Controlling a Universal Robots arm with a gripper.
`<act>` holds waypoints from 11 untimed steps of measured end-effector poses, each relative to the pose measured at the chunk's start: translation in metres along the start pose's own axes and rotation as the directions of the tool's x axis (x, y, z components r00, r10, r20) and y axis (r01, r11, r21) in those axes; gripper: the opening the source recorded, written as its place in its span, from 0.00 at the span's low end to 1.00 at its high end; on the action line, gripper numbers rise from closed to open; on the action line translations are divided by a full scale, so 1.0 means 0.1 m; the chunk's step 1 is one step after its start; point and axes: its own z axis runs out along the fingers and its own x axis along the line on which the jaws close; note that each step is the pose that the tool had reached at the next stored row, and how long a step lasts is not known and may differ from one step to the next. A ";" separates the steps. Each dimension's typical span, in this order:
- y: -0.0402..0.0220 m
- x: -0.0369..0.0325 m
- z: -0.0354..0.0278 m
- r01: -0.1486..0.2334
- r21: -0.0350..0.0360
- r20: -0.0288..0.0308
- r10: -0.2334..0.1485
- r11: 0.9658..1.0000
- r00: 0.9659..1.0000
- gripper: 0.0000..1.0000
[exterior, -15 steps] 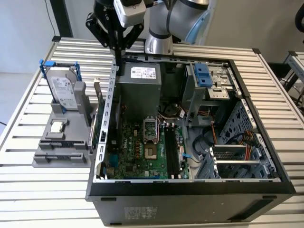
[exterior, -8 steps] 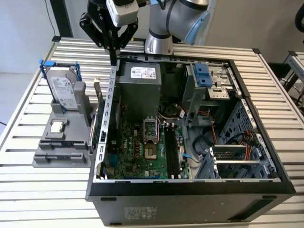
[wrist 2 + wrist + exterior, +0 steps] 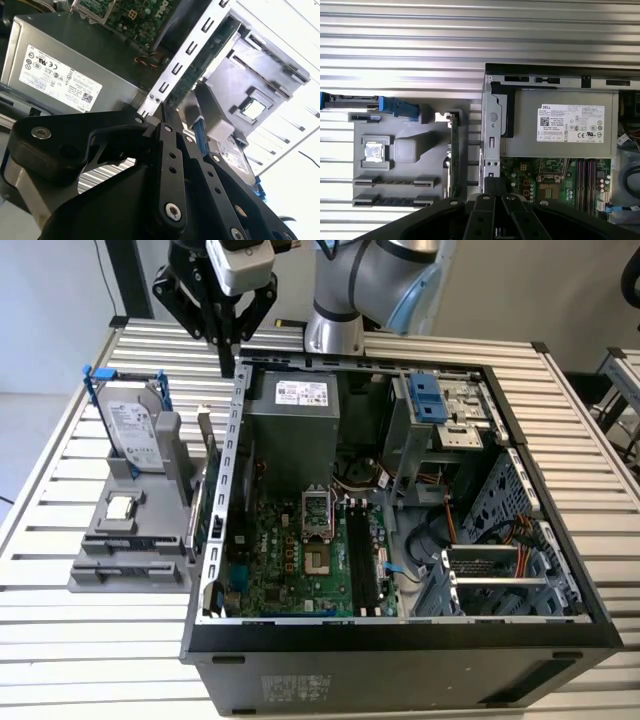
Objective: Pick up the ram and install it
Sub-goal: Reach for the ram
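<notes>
The ram is a thin dark stick in the long low slots of the grey holder, at the end away from the hard drive. In the first wrist view the ram appears edge-on, and in the second wrist view it is at the upper right. My gripper hangs above the case's far corner at the exterior view's left, beyond the ram and well above it. Its fingers are shut with nothing between them.
A silver hard drive in a blue bracket and a processor chip also sit on the holder. Inside the case are the power supply, the motherboard and its long black slots. The slatted table lies all around.
</notes>
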 end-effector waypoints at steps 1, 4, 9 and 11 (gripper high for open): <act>0.000 0.020 -0.001 0.002 0.000 0.000 -0.002 1.000 1.000 0.00; 0.001 0.081 -0.002 0.009 0.000 0.000 -0.009 1.000 1.000 0.00; 0.002 0.178 -0.003 0.020 0.000 -0.001 -0.020 1.000 1.000 0.00; 0.002 0.215 -0.004 0.024 0.000 -0.001 -0.024 1.000 1.000 0.00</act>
